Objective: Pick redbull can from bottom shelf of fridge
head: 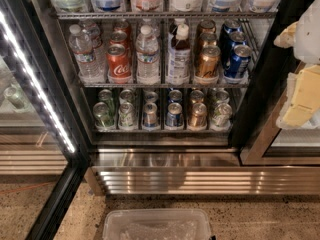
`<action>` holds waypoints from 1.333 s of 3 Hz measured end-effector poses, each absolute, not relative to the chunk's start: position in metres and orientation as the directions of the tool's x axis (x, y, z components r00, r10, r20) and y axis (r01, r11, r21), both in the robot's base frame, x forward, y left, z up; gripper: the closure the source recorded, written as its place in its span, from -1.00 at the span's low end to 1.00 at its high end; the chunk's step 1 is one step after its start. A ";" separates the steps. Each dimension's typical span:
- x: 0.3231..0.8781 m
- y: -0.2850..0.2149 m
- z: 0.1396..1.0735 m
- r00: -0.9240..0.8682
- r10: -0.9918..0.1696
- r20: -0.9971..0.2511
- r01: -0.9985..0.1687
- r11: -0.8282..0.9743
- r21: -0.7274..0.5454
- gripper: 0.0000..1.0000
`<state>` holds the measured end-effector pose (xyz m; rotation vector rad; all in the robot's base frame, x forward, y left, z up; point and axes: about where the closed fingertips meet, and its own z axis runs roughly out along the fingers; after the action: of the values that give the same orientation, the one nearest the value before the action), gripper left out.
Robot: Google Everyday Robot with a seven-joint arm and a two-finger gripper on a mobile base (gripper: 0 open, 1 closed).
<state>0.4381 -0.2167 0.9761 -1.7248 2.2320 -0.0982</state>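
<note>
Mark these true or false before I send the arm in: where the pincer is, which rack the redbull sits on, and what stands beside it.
1. The pincer hangs at the right edge, outside the fridge. True.
2. The redbull cans share a rack with the red cola can. False: they stand on the bottom shelf, one rack lower.
3. A gold slim can stands just right of the redbull cans. True.
4. The water bottles stand on the bottom shelf. False: they are on the rack above.
</note>
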 end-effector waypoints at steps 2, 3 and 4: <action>0.441 -0.213 0.963 -0.223 -0.945 -0.240 -0.932 0.279 -0.233 -1.00; 0.457 -0.188 0.899 -0.209 -0.907 -0.366 -0.953 0.273 -0.131 -1.00; 0.485 -0.136 0.831 -0.202 -0.802 -0.562 -0.967 0.253 -0.013 -1.00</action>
<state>0.4845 -0.1358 0.8309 -1.6062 2.0706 0.4790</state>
